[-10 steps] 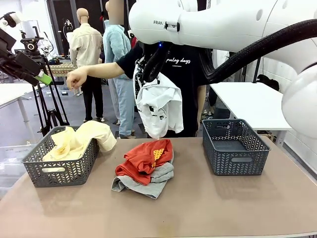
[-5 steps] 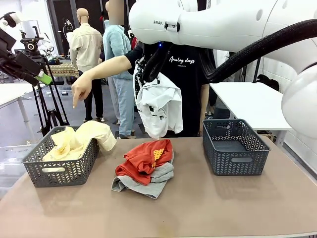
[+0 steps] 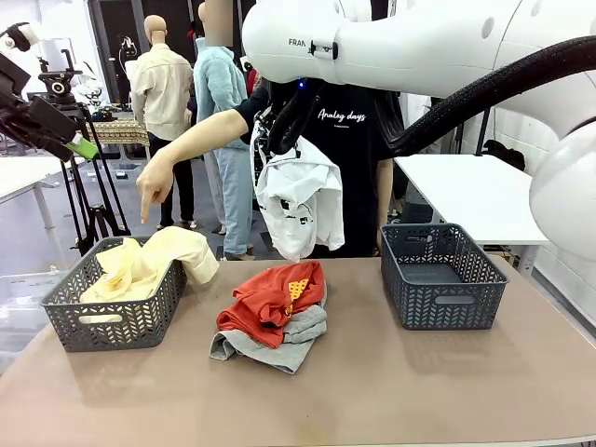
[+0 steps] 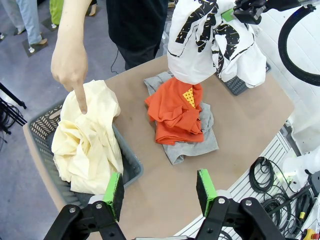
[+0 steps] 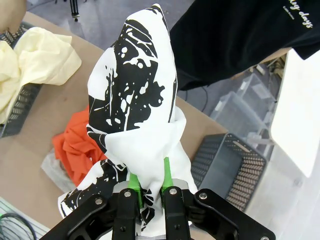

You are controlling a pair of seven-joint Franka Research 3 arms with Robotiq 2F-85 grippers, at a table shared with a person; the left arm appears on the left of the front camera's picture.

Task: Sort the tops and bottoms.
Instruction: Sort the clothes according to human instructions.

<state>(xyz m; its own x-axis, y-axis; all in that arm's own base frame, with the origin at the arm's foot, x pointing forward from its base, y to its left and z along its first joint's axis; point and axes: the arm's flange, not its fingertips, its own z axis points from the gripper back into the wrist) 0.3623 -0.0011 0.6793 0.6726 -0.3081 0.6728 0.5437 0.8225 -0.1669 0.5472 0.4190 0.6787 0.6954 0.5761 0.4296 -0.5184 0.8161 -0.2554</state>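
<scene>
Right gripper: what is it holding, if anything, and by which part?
The white T-shirt with black print, pinched by a bunched fold in the right gripper; which part of the shirt cannot be told.

Centre frame, the orange-red top point(image 3: 267, 298) covers most of a grey garment point(image 3: 279, 346); the white T-shirt point(image 5: 135, 120) half buries the pads of the right end effector point(image 5: 149, 184).

Bright even light, soft shadows; wrist-view edges warped; background perhaps slightly soft.
</scene>
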